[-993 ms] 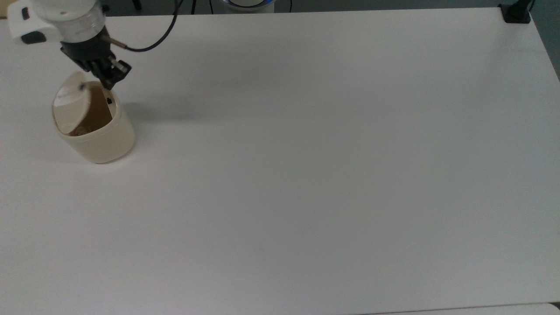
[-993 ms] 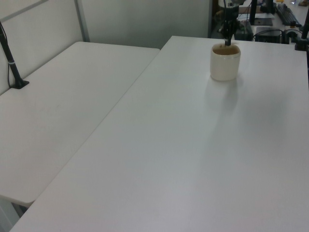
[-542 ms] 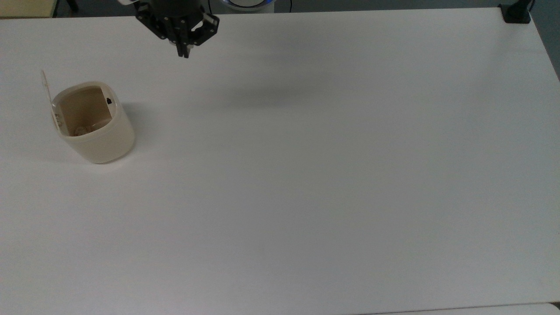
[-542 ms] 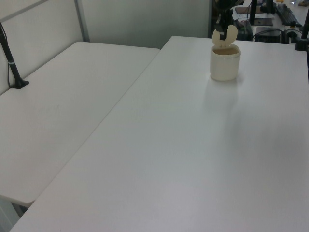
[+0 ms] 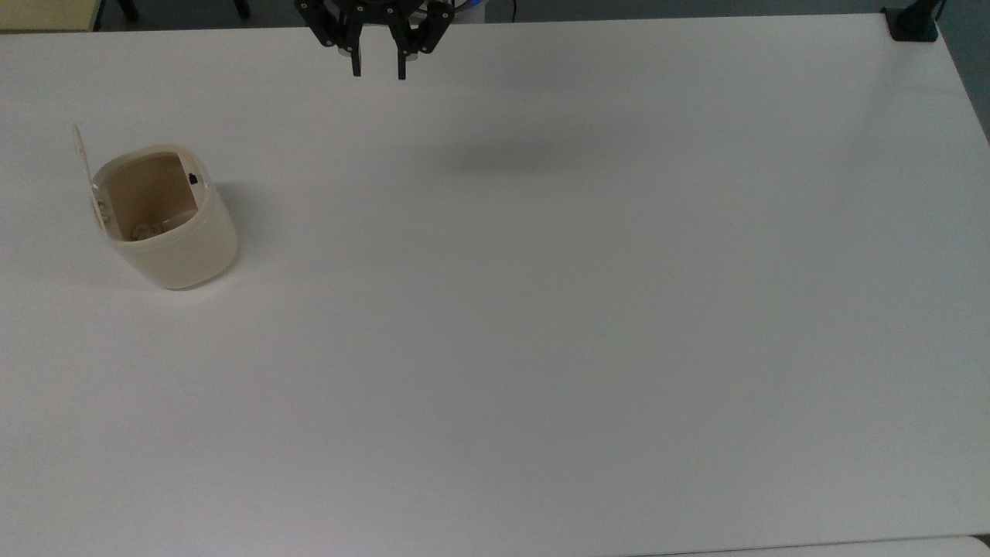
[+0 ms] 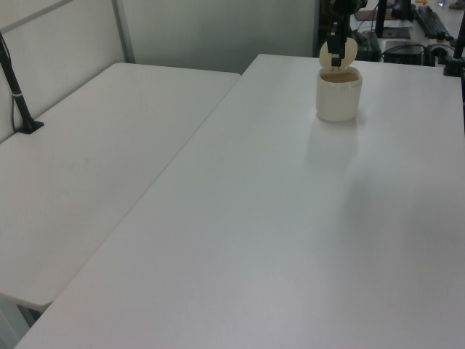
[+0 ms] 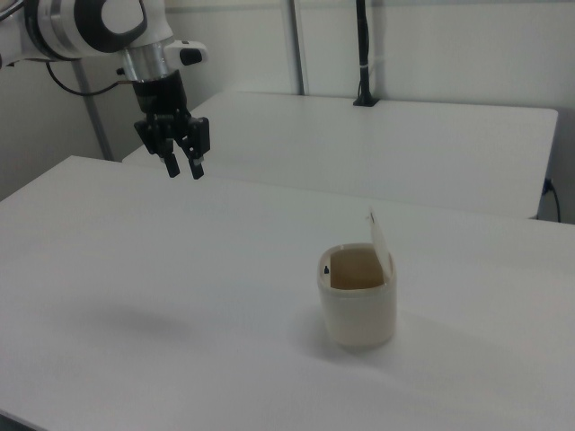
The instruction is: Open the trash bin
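Observation:
The cream-beige trash bin [image 5: 174, 232] stands on the white table at the top view's left, with its lid [image 5: 80, 155] swung up on edge at the far side of the rim and the brown inside showing. A small black button [image 5: 192, 179] sits by the rim. The bin [image 6: 338, 94] and the bin [image 7: 359, 301] also stand with the lid raised. My gripper [image 5: 379, 71] hangs open and empty high above the table's back edge, well to the right of the bin in the top view; the gripper [image 7: 183, 167] is far off to the right view's left.
The white table [image 5: 541, 309] spreads wide to the top view's right of the bin. A second white table [image 6: 94, 160] adjoins at the left view's left. A black clamp post [image 5: 913, 23] stands at the top view's far right corner.
The lid went from half raised to fully upright. My gripper rose away from the bin's rim, moved right along the top view's back edge, and its fingers spread apart.

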Controlling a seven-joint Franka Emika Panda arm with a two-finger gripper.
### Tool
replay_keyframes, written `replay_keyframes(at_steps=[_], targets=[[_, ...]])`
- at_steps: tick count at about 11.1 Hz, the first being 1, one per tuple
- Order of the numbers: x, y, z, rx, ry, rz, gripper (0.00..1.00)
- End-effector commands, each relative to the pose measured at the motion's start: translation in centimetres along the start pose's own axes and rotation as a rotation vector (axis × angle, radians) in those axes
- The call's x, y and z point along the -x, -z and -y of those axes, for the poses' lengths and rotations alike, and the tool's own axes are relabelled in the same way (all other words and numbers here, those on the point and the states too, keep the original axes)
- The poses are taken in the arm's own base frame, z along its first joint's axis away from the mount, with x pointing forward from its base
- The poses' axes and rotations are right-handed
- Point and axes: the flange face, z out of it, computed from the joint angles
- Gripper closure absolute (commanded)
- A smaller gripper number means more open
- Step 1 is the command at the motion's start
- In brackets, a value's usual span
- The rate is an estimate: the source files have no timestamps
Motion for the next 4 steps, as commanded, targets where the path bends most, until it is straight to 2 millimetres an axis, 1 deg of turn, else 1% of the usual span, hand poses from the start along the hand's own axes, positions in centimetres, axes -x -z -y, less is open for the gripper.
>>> replay_keyframes(at_steps=[1,2,3,4], targets=[[0.9,0.1,-0.1,0.004,0.010,0.008,0.00],[1.1,0.3,-1.0,0.001,-0.007,0.003,0.00],[1.3,0.9,-1.3,-0.010,-0.013,-0.015,0.00],[1.3,0.9,-1.2,-0.012,-0.012,-0.015,0.00]])
